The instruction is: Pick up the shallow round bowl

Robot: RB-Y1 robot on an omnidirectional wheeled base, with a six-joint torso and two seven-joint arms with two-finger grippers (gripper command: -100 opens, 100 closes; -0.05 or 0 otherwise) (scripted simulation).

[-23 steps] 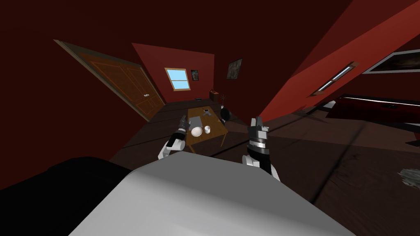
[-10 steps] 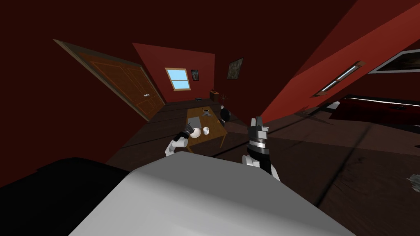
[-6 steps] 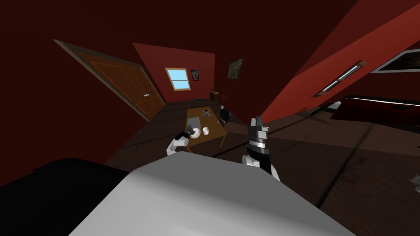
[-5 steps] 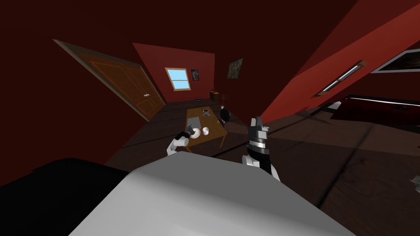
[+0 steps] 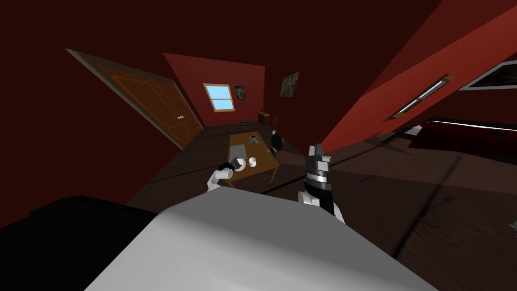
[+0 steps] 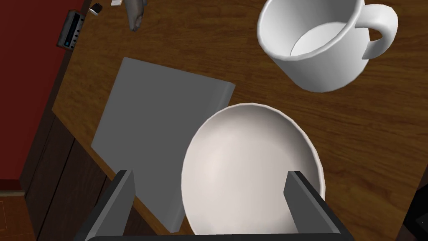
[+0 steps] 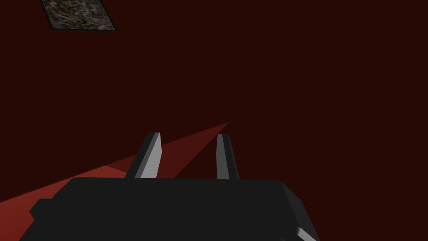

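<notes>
On the wooden table [image 6: 376, 138], a grey slab [image 6: 159, 117] is seen just beside the empty white bowl [image 6: 246, 159], over whose rim the left gripper [image 6: 210, 175] is held spread wide. An empty white mug [image 6: 322, 62] is set near. The right gripper [image 7: 188, 134] is raised, fingers parted, grasping nothing.

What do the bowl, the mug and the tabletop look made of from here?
The bowl: plain off-white, smooth with a soft sheen, perhaps glazed ceramic; the render leaves it open. The mug: same plain white, smooth look. The tabletop: wood, brown with visible grain lines, matte.
</notes>
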